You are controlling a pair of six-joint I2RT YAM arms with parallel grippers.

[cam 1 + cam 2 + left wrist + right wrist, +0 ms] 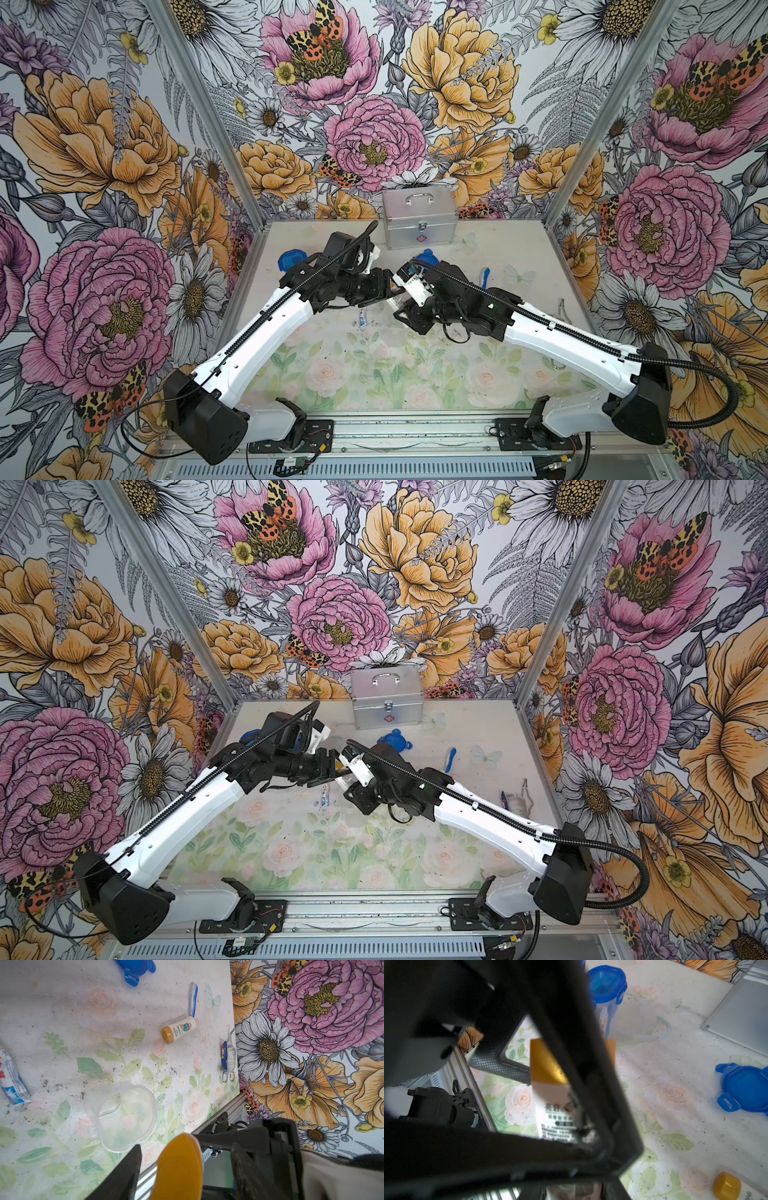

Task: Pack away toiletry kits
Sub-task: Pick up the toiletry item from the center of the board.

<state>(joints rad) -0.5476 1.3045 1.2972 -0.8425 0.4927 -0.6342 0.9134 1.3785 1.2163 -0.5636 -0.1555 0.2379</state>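
A clear cup (124, 1118) is seen on the near counter (374, 374). Above mid-counter, a white bottle (552, 1109) is clamped in the jaws of the right gripper (571, 1122). Its orange cap (180, 1167) is flanked, with a gap showing, by the part-open jaws of the left gripper (166, 1145). A blue lid (395, 742) is seen farther back.

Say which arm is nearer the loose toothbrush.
Right. The right arm passes close beside the toothbrush; the left arm reaches only to the centre, farther off.
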